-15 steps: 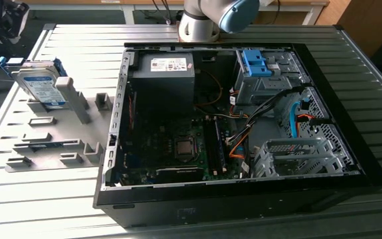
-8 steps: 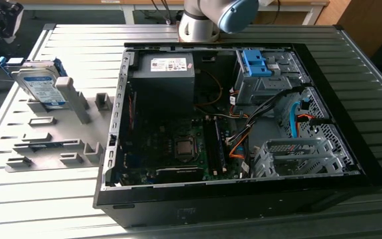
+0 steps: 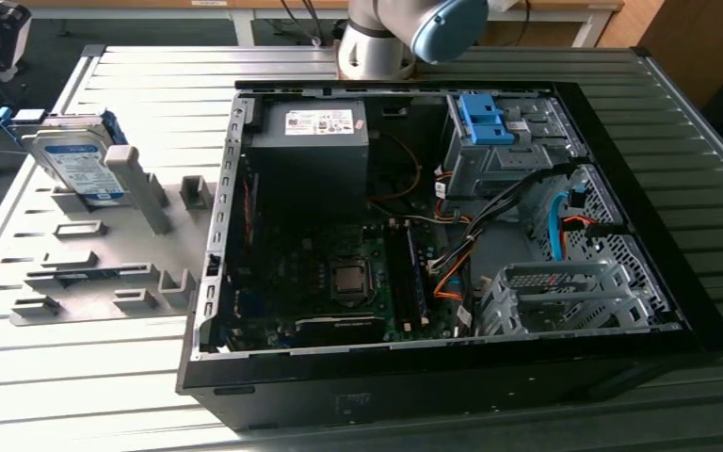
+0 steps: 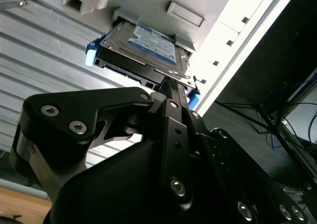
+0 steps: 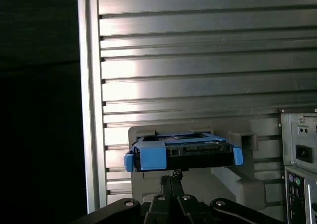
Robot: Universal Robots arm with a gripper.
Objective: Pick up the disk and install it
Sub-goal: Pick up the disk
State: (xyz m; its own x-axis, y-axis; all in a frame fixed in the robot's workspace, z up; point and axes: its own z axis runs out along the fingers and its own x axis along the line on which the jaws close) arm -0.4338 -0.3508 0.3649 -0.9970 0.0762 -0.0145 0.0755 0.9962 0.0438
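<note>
**Facing the racked disk (image 3: 75, 162)**

Exterior view: the disk, silver and blue-framed, leans in a grey plastic rack (image 3: 98, 273) beside the computer case (image 3: 219, 235).

Second wrist view: the gripper (image 4: 174, 83), fingers pressed together and empty, points at the disk's (image 4: 148, 48) short end.

First wrist view: the disk's (image 5: 181, 152) long axis runs straight away from the gripper (image 5: 171, 175).

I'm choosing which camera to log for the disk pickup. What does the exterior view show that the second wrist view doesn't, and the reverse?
Exterior view's own: the open dark computer case with its motherboard, and the arm's grey-and-blue joint behind the case.
Second wrist view's own: the black gripper close up, aimed at the drive's near edge.
Shared: the silver hard drive with its bright blue frame, standing in the grey slotted fixture on the ribbed metal table.
</note>
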